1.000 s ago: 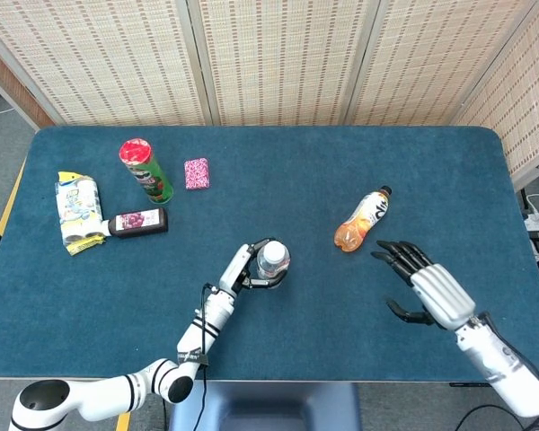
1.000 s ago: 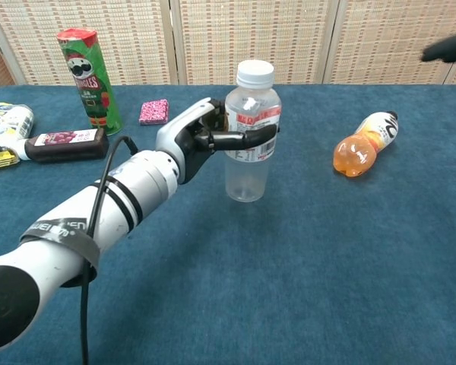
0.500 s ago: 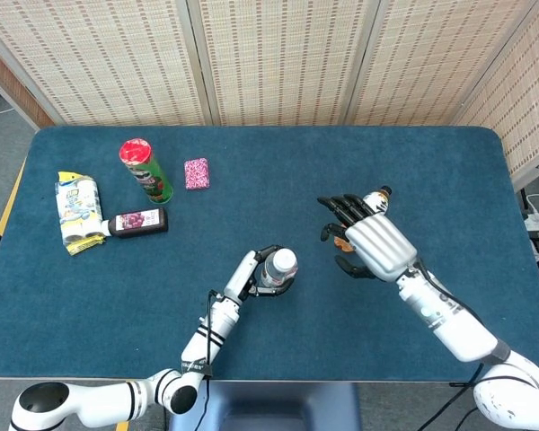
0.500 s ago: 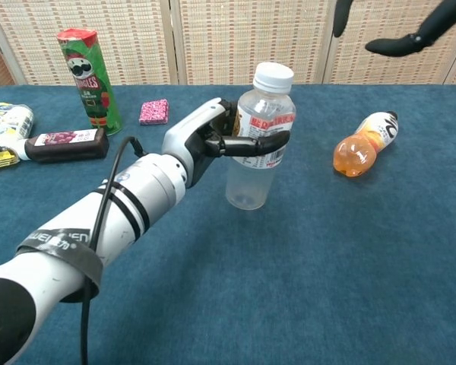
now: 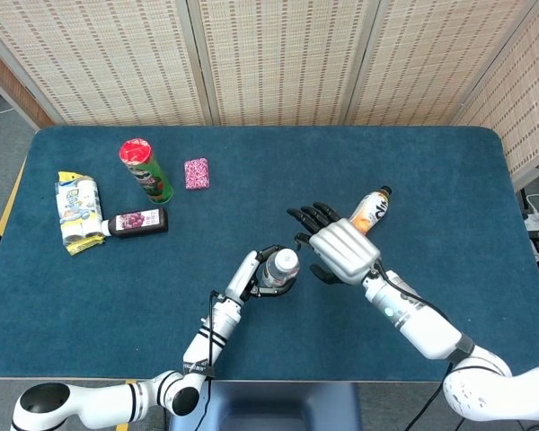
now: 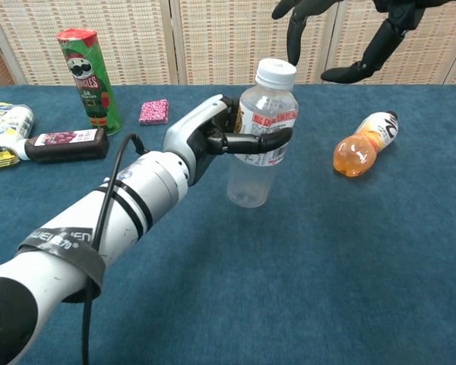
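The left hand [image 6: 213, 141] grips a clear water bottle [image 6: 260, 133], its fingers [image 6: 262, 141] wrapped round the labelled upper part just under the white cap. In the chest view the bottle leans a little to the right and its base seems to be just off the table [image 6: 349, 258], though that view does not settle it. In the head view the bottle [image 5: 279, 267] sits near the middle of the table, somewhat toward the front edge, with the left hand [image 5: 251, 274] coming at it from the front.

The right hand [image 5: 340, 247] hangs above and just to the right of the bottle, fingers [image 5: 307, 215] spread apart and holding nothing. In the chest view only its dark fingers [image 6: 296, 34] show at the top edge, one pointing down close to the cap without touching it.

An orange drink bottle [image 5: 364, 215] lies on its side right of centre, partly behind the right hand in the head view, its black cap toward the back right corner.

Near the left edge stand and lie a red-topped green crisp can [image 5: 145, 169], a small pink packet [image 5: 196, 172] beside it, a dark flat bottle [image 5: 137, 222] on its side, and a yellow-and-white pack [image 5: 79, 211] closest to the edge.
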